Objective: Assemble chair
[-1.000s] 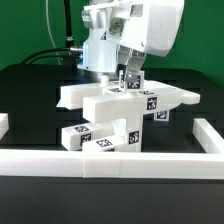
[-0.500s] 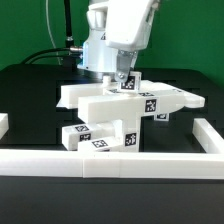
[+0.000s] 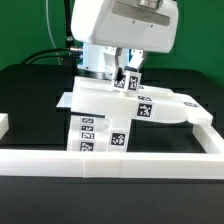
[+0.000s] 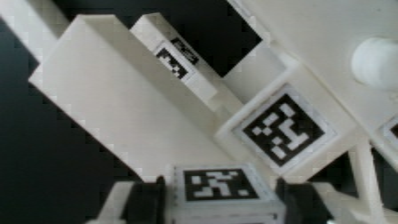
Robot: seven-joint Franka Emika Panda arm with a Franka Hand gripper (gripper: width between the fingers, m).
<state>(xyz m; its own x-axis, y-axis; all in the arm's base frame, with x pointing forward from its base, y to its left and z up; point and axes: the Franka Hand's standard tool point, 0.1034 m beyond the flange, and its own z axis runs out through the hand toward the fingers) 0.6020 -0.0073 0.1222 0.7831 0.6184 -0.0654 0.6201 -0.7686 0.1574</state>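
We see the arm reaching down from above, its large white wrist housing filling the top of the exterior view and the end effector (image 3: 126, 80) pointing straight down at the middle of the scene. Its two fingers stand partly apart and are clamped on a small tagged upright block of the chair (image 3: 108, 101), a partly joined set of matte white plastic pieces with small black-and-white square tags. In the wrist view the same tagged block sits squarely in the end effector (image 4: 217, 196), with a finger on each side of it, and the long flat pieces of the chair (image 4: 121, 92) run away from it over the dark ground.

Compared with half a second ago, the housing has turned and looms larger. The chair has turned with it: the tagged blocks that lay low and spread out now show as a taller stack at the exterior view's left, and the wide flat plate reaches further toward the exterior view's right. The grip itself looks unchanged.

The chair sits at the centre of a matte black counter (image 3: 30, 105), just behind the long white border rail (image 3: 110, 164) that frames the front and sides. Behind stand a green wall (image 3: 202, 45) and black cables (image 3: 62, 35).
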